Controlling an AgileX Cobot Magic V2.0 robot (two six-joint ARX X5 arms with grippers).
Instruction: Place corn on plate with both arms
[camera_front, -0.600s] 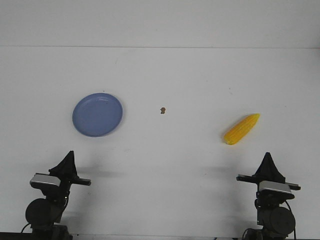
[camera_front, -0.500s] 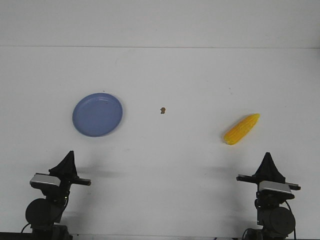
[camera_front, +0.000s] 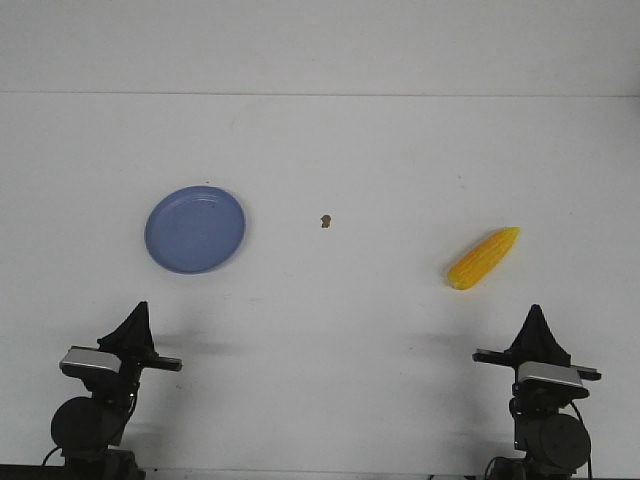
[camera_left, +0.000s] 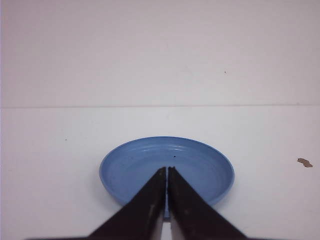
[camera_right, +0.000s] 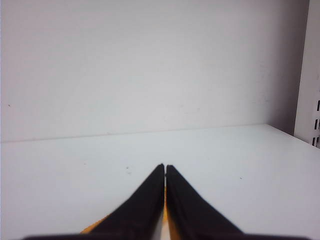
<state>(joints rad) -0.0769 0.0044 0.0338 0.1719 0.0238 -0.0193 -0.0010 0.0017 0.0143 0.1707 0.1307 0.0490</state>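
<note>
Nothing has moved since the earlier frames: we see both arms parked at the near edge of the table, left end effector and right end effector each pressed together and holding nothing. Corn lies on the table's right side, ahead of the right arm, well apart from the plate on the left; a small brown speck sits between them

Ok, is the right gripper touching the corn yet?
Apart. The front view shows the right gripper shut and parked near the table's front edge, with bare white table between its tip and the corn lying farther back.
</note>
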